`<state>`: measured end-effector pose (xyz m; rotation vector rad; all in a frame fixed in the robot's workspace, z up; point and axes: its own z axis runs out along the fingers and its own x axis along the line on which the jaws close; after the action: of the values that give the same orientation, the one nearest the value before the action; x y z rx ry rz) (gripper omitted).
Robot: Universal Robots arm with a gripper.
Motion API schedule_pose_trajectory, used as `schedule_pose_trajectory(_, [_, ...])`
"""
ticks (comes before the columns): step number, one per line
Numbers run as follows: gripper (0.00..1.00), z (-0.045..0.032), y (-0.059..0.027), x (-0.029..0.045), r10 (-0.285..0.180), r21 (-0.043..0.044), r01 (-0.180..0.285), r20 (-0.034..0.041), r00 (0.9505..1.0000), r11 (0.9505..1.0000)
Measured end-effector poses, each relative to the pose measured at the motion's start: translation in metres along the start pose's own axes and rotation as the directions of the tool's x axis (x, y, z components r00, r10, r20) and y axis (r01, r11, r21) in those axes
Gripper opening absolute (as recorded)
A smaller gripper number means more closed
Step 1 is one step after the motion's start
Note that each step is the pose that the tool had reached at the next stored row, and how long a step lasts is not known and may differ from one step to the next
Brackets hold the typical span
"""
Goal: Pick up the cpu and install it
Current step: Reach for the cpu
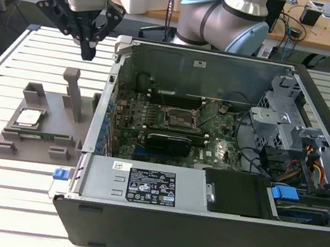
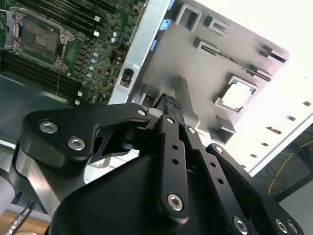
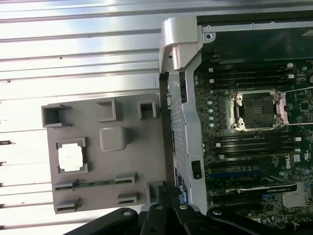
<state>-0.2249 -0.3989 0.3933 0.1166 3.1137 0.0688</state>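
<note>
Silver-topped cpu (image 1: 28, 117) lies flat in its square recess on the grey tray (image 1: 42, 97), which sits on the slatted tabletop (image 1: 11, 199) beside the open computer case (image 1: 199, 222). End effector (image 1: 88, 51) hangs above the tray on the side by the case, well apart from the chip. Its fingers look pressed together and empty, though its own linkage partly masks the second wrist view. Socket (image 1: 178, 118) waits on the board inside the case.

Judgement: approach stage. To do it well — part the fingers, centre over the chip, descend square, grip by the rim, keep it level.
</note>
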Motion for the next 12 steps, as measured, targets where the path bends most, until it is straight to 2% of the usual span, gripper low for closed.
schedule_pose_trajectory(2, [0.11, -0.0001, -0.0002, 0.0029, 0.0, 0.0, 0.0, 0.0, 1.0, 1.0])
schedule_pose_trajectory(5, [0.11, -0.0003, -0.0009, 0.0131, 0.0, 0.0, 0.0, 0.0, 1.0, 1.0])
schedule_pose_trajectory(9, [0.11, -0.0005, -0.0016, 0.0214, 0.0, 0.0, 0.0, 0.0, 1.0, 1.0])
schedule_pose_trajectory(12, [0.11, -0.0008, -0.0023, 0.0317, 0.0, -0.0001, 0.0, 0.0, 1.0, 1.0])
